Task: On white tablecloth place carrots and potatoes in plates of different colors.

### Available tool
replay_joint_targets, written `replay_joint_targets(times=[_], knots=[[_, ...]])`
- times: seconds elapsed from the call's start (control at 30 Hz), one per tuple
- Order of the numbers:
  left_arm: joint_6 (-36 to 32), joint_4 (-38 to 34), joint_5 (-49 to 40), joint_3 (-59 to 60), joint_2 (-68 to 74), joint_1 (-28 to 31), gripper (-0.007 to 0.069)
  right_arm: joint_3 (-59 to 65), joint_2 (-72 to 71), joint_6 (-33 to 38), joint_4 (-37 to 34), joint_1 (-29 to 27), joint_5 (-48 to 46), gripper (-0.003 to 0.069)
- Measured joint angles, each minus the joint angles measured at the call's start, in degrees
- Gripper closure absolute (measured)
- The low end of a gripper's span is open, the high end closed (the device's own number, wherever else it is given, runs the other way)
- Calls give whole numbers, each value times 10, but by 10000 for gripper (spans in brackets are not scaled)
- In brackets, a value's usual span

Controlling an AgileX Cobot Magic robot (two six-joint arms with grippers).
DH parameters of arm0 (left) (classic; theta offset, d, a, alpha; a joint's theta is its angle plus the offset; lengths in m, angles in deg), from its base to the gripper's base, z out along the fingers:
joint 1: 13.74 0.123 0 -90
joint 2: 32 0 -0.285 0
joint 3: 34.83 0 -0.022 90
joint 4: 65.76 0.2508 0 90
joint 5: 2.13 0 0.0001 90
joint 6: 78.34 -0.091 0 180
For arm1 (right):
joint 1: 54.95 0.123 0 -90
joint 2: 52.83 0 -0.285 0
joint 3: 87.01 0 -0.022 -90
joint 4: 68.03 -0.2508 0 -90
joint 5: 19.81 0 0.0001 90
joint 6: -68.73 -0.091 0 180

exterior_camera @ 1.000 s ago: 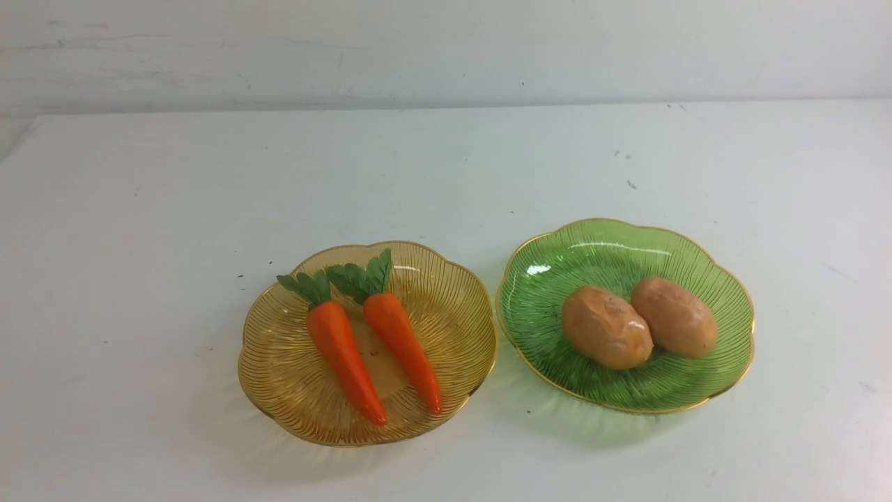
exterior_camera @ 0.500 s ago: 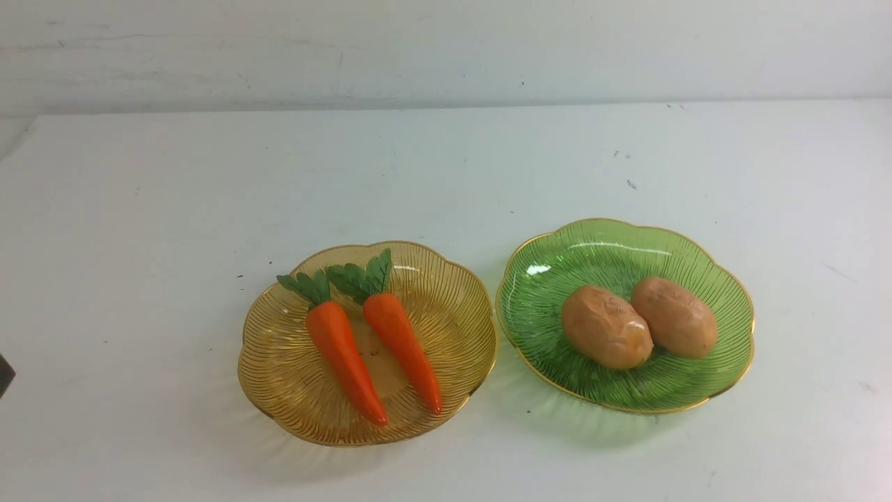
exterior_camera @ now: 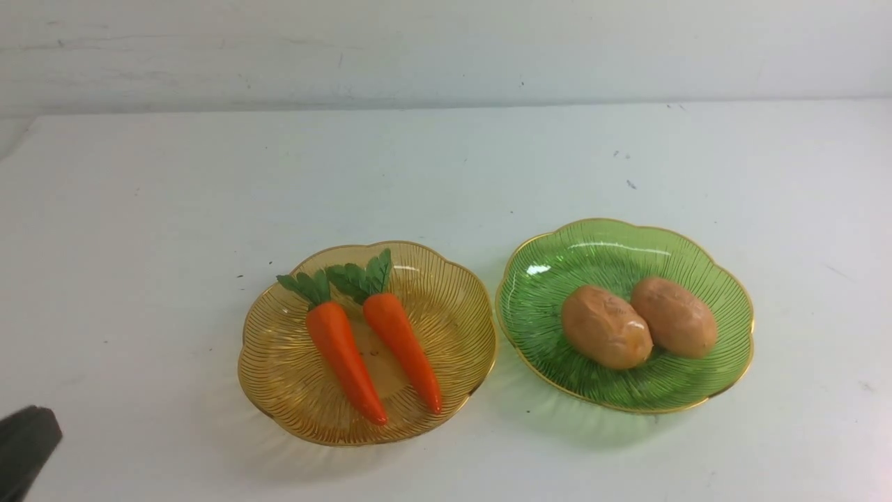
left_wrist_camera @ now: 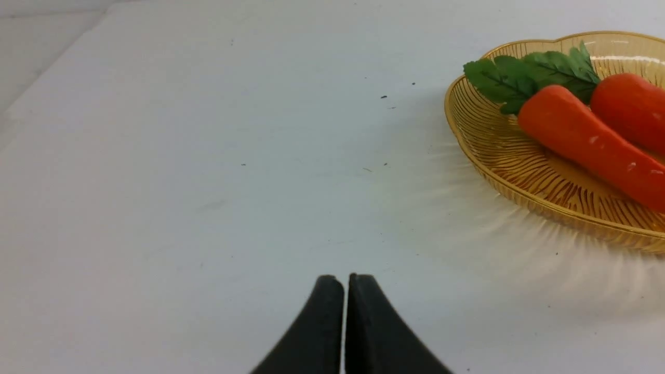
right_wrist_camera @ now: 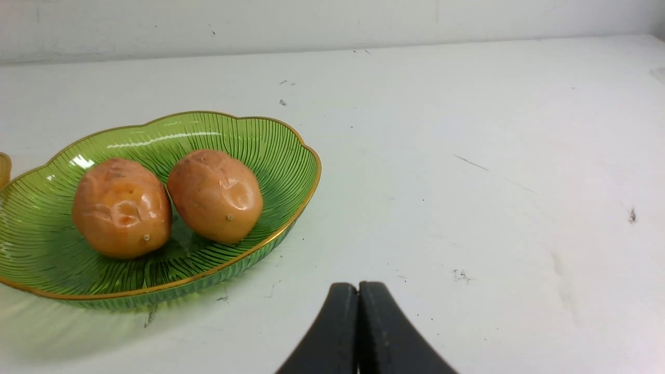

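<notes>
Two orange carrots (exterior_camera: 345, 352) (exterior_camera: 402, 348) with green tops lie side by side in the amber-yellow plate (exterior_camera: 279, 362) on the white tablecloth (exterior_camera: 446, 174). Two tan potatoes (exterior_camera: 606, 326) (exterior_camera: 674, 317) lie touching in the green plate (exterior_camera: 550, 279) to its right. My left gripper (exterior_camera: 28, 446) shows as a dark tip at the front left corner, well left of the amber plate (left_wrist_camera: 499, 156); in its wrist view the gripper (left_wrist_camera: 345, 280) is shut and empty. My right gripper (right_wrist_camera: 358, 288) is shut and empty, on the near right of the green plate (right_wrist_camera: 291, 171); it is out of the front view.
A white wall (exterior_camera: 446, 49) rises behind the table's far edge. The cloth's left edge (exterior_camera: 17, 143) slants away at the back left. Small dark specks (exterior_camera: 631, 185) mark the cloth behind the green plate.
My left gripper has come into the front view at the bottom left corner and moved further in. The carrots, potatoes and plates have not moved.
</notes>
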Motion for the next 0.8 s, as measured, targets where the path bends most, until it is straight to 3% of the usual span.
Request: replay_joint_targets(times=[0.8], knots=[[25,12,-9,0,0,-32,627,0,0,0,0,0,0,674]])
